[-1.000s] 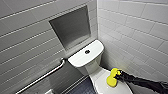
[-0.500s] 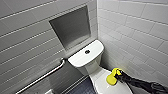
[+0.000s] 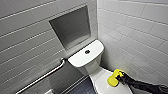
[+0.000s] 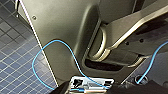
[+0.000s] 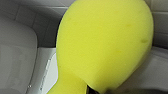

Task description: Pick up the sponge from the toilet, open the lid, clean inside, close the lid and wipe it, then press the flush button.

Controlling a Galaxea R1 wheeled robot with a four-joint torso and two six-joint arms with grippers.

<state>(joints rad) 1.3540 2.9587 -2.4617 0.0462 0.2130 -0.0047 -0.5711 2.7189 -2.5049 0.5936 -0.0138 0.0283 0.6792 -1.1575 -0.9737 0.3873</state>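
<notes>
White tiled walls are meeting at this corner. The sponge [image 3: 113, 79] is resting on the closed lid [image 3: 103, 85] of the toilet [image 3: 86, 61], with the right tool [image 3: 120, 76] pinching it tightly. Behind, the flush button [image 3: 87, 52] is sitting mid-tank, below a recessed niche [image 3: 71, 27]; a grab bar [image 3: 47, 73] is running along the left wall.

White oval plastic toilet lid [image 3: 103, 83] is running off the edge at 5 o'clock, w/ bright yellow sponge [image 3: 113, 79] covering part of it. Chrome wall grab bar [image 3: 45, 76] is getting cut at 8 o'clock, black right arm [image 3: 145, 86] at 4.
</notes>
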